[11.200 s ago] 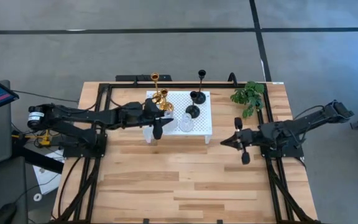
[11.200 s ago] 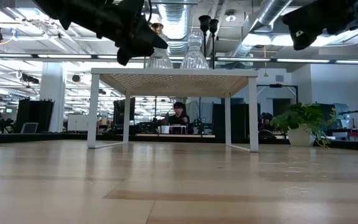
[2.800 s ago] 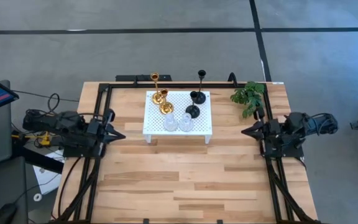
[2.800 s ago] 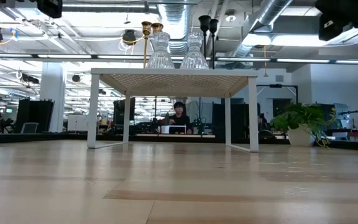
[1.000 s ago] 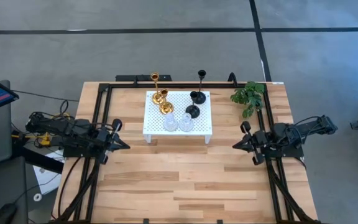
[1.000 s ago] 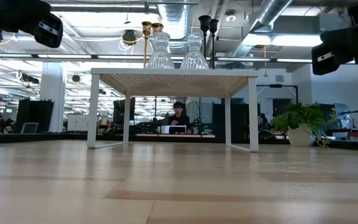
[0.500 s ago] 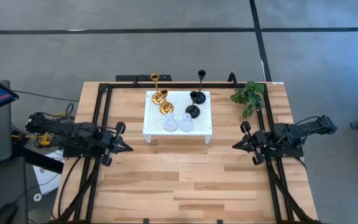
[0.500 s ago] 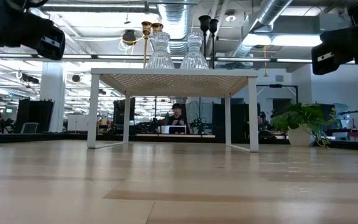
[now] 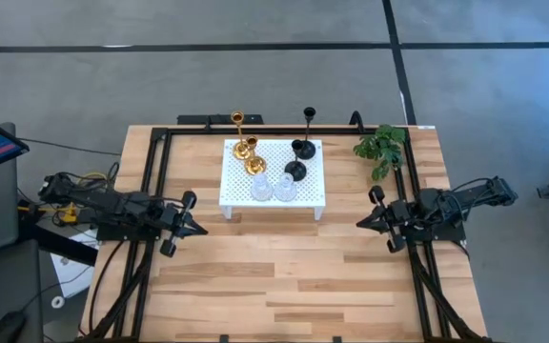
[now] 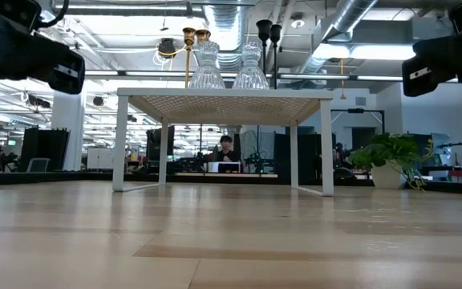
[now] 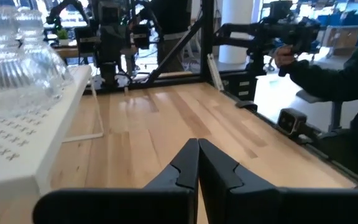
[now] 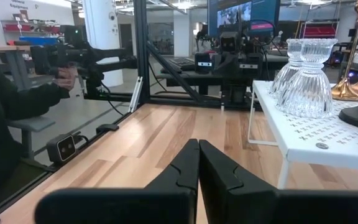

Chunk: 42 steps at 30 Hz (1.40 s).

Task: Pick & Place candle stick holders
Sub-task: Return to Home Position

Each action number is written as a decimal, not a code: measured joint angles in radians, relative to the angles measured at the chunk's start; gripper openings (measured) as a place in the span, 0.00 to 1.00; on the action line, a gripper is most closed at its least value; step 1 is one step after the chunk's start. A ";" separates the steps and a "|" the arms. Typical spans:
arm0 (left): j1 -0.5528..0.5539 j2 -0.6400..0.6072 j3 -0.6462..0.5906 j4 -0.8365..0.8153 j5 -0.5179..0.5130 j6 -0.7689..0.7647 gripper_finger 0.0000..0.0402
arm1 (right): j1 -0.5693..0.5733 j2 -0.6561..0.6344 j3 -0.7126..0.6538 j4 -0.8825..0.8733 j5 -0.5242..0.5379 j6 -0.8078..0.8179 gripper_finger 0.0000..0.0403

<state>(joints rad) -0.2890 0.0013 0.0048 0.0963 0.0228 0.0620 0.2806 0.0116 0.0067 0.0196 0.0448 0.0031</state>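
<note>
Six candle stick holders stand by their round bases on the white perforated platform (image 9: pixel 308 195): two gold (image 9: pixel 245 148) (image 9: pixel 254 164), two black (image 9: pixel 303 148) (image 9: pixel 295 170) and two clear glass (image 9: pixel 261 188) (image 9: pixel 285 188). My left gripper (image 9: pixel 201 229) is shut and empty over the table's left part, left of the platform, pointing toward it. My right gripper (image 9: pixel 359 223) is shut and empty over the table's right part, right of the platform. The glass holders also show in the left wrist view (image 11: pixel 17 56) and the right wrist view (image 12: pixel 312 81).
A green plant in a white pot stands at the far right corner. A black frame (image 9: pixel 160 171) runs along the table's sides. Bare wood (image 9: pixel 284 276) stretches in front of the platform. A person's sleeve (image 11: pixel 334 68) shows beyond the table's edge, and another person (image 10: pixel 225 152) sits far behind.
My left gripper has gone a little toward the table's right edge and slightly toward the near edge, still shut. My right gripper and the holders have kept still.
</note>
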 joint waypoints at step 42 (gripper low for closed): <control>0.000 0.000 0.001 0.017 0.008 -0.015 0.03 | 0.000 0.000 -0.001 0.000 0.000 -0.002 0.00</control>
<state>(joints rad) -0.2890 0.0010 0.0055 0.1135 0.0307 0.0471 0.2806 0.0120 0.0055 0.0196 0.0448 0.0010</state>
